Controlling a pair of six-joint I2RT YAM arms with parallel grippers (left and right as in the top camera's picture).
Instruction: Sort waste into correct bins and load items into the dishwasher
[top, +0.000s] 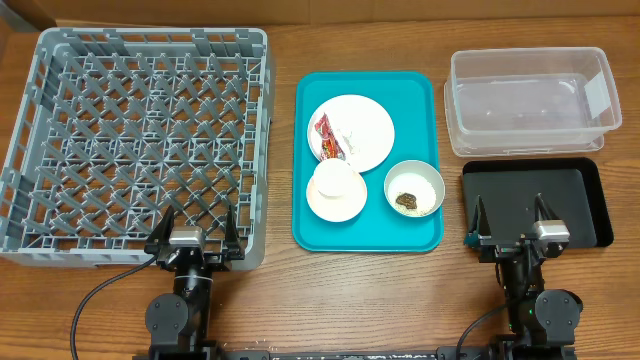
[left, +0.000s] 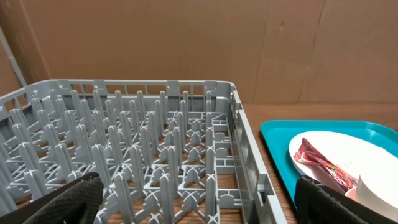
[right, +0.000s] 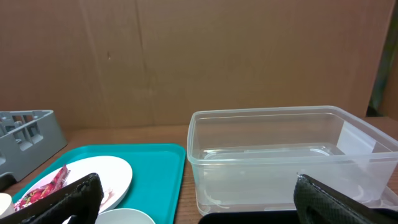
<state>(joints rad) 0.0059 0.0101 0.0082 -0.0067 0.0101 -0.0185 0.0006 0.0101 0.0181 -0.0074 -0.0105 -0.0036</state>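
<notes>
The grey dishwasher rack (top: 150, 38) fills the left of the table, nothing in it. On the teal tray (top: 420, 110) a white plate (top: 370, 125) carries the red wrapper (top: 327, 138). In front of it stand a white bowl (top: 336, 200), with what looks like a small white cup (top: 333, 180) in it, and a greyish bowl (top: 425, 180) holding a brown food lump (top: 407, 201). My left gripper (top: 198, 220) hangs open over the rack's near edge. My right gripper (top: 510, 210) is open over the black bin (top: 560, 190). The clear tub (top: 530, 55) lies behind it.
In the left wrist view the rack's pegs (left: 155, 143) stand ahead, with the plate (left: 360, 146) and wrapper (left: 320, 163) to the right. The right wrist view faces the clear tub (right: 280, 155), with the teal tray (right: 155, 168) to its left. A cardboard wall closes the back.
</notes>
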